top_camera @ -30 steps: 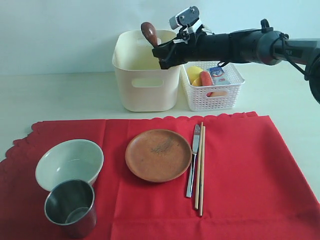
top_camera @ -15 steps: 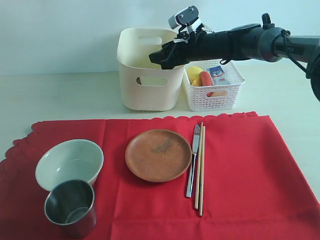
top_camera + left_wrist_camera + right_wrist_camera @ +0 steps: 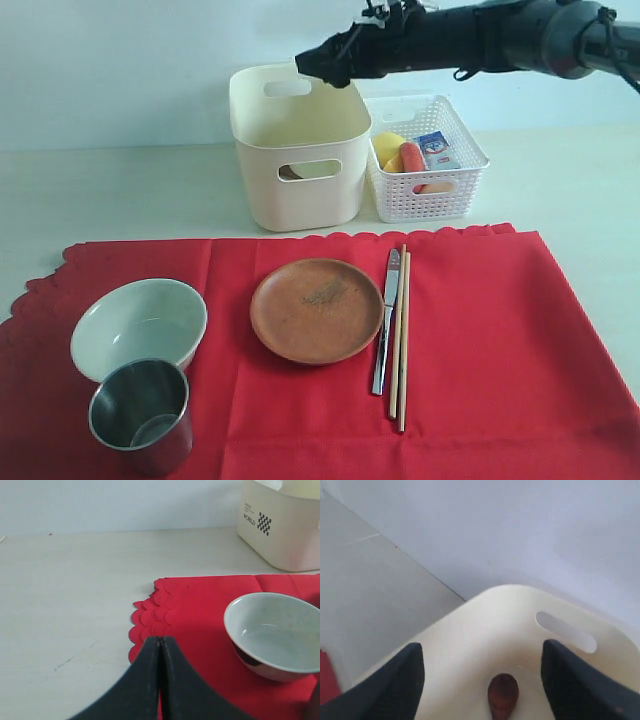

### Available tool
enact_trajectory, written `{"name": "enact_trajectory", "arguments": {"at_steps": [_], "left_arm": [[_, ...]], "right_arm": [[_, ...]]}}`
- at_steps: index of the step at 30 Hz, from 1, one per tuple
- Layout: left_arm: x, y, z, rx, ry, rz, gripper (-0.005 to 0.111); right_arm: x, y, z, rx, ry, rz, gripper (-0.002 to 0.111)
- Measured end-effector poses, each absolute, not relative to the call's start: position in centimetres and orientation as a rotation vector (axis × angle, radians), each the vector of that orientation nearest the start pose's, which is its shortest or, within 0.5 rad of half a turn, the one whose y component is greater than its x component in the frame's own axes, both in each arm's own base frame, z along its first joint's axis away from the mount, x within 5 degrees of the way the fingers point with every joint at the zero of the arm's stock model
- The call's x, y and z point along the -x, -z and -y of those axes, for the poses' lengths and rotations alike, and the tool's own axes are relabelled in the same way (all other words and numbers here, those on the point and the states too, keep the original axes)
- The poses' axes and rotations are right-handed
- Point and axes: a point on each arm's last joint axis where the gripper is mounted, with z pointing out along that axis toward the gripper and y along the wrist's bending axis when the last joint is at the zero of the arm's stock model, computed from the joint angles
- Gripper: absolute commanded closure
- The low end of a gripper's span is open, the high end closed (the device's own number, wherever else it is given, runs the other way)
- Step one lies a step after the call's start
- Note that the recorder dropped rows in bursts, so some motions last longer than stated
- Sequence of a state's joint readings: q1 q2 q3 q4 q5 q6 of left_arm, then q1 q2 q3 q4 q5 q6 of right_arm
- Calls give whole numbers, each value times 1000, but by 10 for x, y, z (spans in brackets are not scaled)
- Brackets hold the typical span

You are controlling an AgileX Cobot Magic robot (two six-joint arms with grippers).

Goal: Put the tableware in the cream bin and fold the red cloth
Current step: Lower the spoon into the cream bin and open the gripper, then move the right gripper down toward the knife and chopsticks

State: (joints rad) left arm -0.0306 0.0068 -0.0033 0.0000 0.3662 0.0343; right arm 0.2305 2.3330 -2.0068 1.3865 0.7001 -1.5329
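The red cloth lies flat with a pale bowl, steel cup, brown plate, knife and chopsticks on it. Behind it stands the cream bin. My right gripper hangs open above the bin's rim, nothing between its fingers. In the right wrist view the dark wooden spoon lies inside the bin, below the gripper. My left gripper is shut and empty over the cloth's scalloped corner, beside the bowl.
A white lattice basket with food items stands right of the cream bin, touching or nearly touching it. A pale wall runs close behind both. Bare table lies left of the cloth and around the bins.
My right gripper opened and let the spoon drop into the cream bin, then rose above the rim. The bin shifted slightly. The left gripper stayed shut.
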Motion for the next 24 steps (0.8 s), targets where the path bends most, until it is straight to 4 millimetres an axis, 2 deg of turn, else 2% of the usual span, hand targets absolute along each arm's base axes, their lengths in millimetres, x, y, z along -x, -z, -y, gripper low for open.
{"name": "enact_trajectory", "arguments": {"at_steps": [5, 13, 19, 24], "left_arm": [[-53, -181, 2, -60, -3, -1852, 107], [-53, -181, 2, -60, -3, -1852, 107], [-53, -181, 2, -60, -3, -1852, 107], [-53, -181, 2, -60, -3, -1852, 107]], "right_arm": [[-499, -264, -176, 819, -705, -1791, 46], [-469, -304, -161, 867, -613, -2023, 47], [-445, -320, -151, 927, -567, -2205, 47], [-434, -316, -148, 940, -609, -2327, 47]]}}
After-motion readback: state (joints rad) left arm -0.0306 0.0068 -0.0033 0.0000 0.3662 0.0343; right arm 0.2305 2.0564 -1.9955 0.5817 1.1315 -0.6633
